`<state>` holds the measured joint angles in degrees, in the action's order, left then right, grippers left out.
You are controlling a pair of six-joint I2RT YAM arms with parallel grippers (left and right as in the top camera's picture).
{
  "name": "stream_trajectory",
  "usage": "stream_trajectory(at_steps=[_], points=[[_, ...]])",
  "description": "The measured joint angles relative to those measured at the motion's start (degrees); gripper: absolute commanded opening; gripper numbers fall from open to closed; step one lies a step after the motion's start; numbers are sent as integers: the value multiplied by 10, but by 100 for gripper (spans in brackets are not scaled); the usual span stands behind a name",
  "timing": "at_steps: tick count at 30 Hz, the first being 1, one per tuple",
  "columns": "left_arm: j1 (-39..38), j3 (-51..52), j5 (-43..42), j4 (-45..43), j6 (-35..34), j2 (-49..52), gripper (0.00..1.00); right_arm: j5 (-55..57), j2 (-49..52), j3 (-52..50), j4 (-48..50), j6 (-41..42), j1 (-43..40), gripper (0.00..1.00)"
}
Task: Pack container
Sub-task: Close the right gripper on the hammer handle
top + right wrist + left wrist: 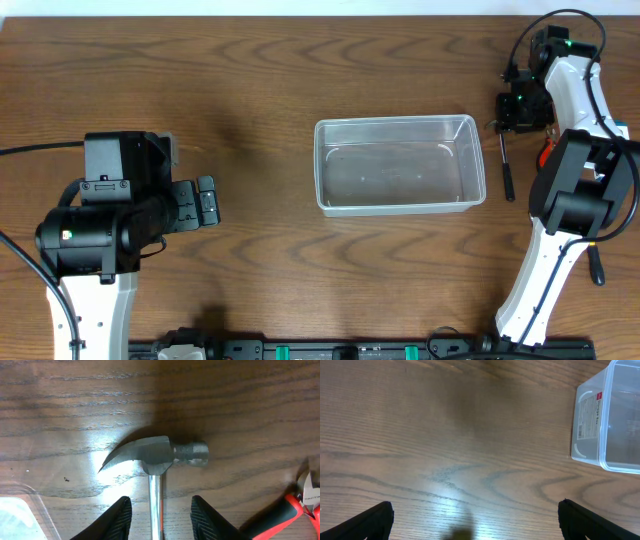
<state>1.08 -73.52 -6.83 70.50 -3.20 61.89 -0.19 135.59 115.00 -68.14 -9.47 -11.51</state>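
At bottom centre of right wrist view: right gripper (161, 505) part-open astride hammer (155, 455) shaft, just below head, clasping nothing yet. At bottom edge of left wrist view: left gripper (475, 510) wide, empty. At centre of overhead frame: container (398, 165), empty. Could slip on slick steel shaft once pinched, or swing head-heavy on lifting. Could snag pliers (300, 502) at lower right.

Labelled clear container (620, 425) at upper right on wood table (445, 435), black jaws wide apart below
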Motion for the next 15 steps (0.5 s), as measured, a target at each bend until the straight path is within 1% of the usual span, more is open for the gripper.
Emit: stream_trajectory(at_steps=[8, 15], points=[[0, 0, 0, 0, 0, 0, 98, 0, 0, -3, 4, 0, 0, 42], [0, 0, 0, 0, 0, 0, 98, 2, 0, -31, 14, -1, 0, 42]])
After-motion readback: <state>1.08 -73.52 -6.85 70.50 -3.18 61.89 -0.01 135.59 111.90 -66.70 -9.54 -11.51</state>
